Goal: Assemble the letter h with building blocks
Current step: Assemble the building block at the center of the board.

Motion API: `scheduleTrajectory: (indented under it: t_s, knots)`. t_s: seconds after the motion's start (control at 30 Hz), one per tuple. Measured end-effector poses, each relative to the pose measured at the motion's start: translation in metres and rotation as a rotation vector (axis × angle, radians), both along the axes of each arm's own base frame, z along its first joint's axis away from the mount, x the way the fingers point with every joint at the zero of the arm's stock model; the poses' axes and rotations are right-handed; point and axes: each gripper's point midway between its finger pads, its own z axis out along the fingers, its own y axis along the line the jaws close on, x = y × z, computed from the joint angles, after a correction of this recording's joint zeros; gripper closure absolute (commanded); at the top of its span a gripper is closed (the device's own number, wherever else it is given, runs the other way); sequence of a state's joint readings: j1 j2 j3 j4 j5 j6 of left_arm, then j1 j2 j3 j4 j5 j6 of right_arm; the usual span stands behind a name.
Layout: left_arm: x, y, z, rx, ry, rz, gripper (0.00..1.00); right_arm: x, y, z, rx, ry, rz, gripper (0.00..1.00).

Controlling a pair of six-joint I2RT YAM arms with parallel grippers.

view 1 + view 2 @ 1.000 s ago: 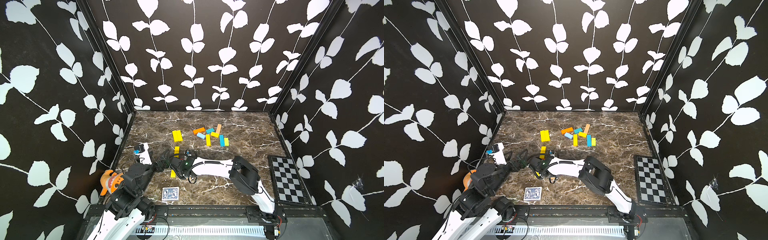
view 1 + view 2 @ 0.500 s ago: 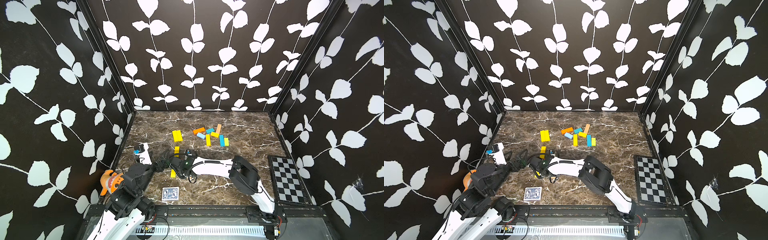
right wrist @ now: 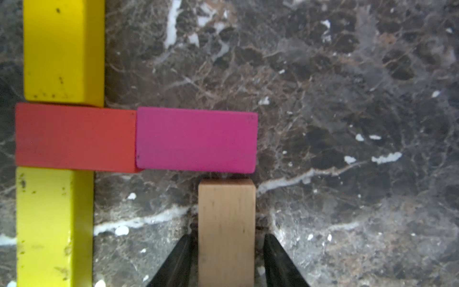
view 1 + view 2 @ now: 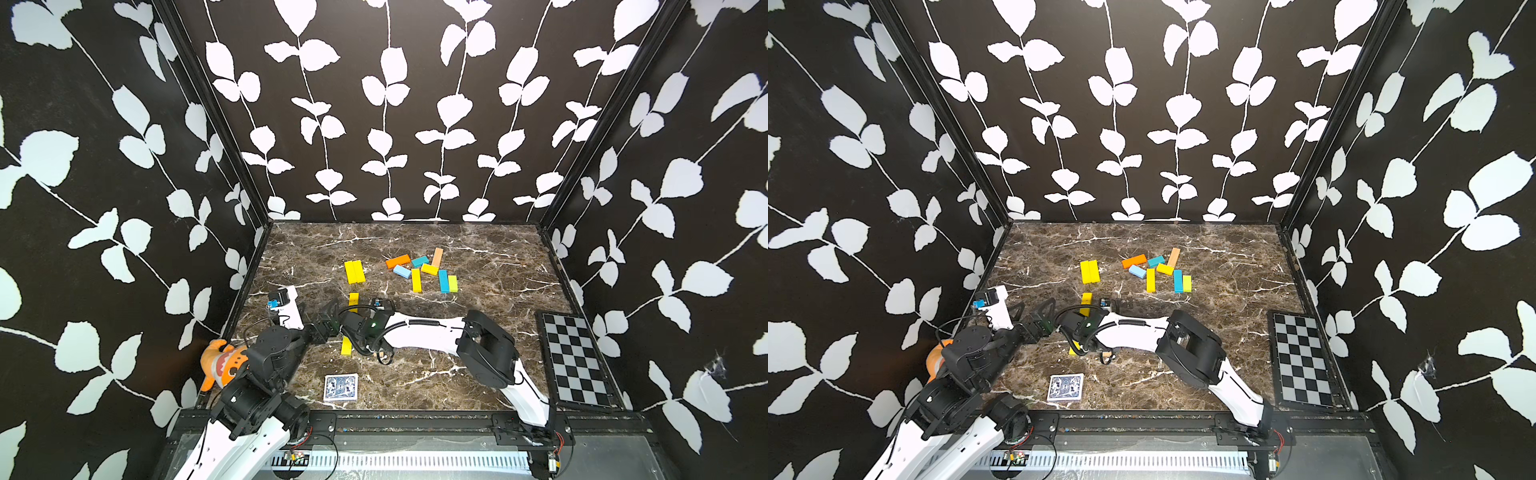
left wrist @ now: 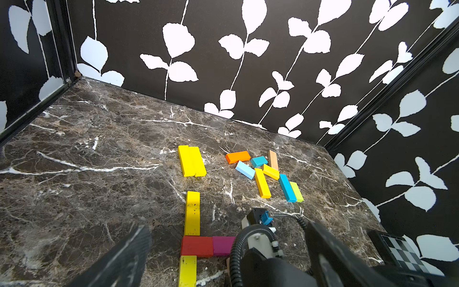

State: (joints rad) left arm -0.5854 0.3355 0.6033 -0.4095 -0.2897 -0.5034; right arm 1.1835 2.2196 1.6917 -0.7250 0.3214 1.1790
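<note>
The left gripper (image 5: 226, 229) hovers, jaws spread wide and empty. Near the counter's (image 4: 424, 374) front, the letter h (image 3: 134, 139) looks finished: yellow stem, red-pink crossbar, tan leg (image 3: 226, 213) (almost touching the pink). Jaws of the right gripper (image 3: 227, 237) flank that leg, slightly parted; only backing away seems left. Spare building blocks (image 4: 416, 279) lie beyond.

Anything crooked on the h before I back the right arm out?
Slightly. In the right wrist view the upper yellow bar sits offset toward the pink bar relative to the lower yellow bar, so the stem is stepped. The tan leg looks straight.
</note>
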Motion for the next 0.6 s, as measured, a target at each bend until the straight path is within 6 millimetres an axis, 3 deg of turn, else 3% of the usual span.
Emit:
scheduleTrajectory:
  t_s: [0.33, 0.6]
  knots:
    - [0.0014, -0.001, -0.0023, 0.009, 0.008, -0.001, 0.01, 0.0035, 0.0062, 0.0001, 0.02, -0.021, 0.026, 0.23]
    - [0.0033, -0.0023, -0.0053, 0.017, 0.021, -0.001, 0.01, 0.0048, 0.0006, 0.0029, 0.065, -0.081, 0.078, 0.16]
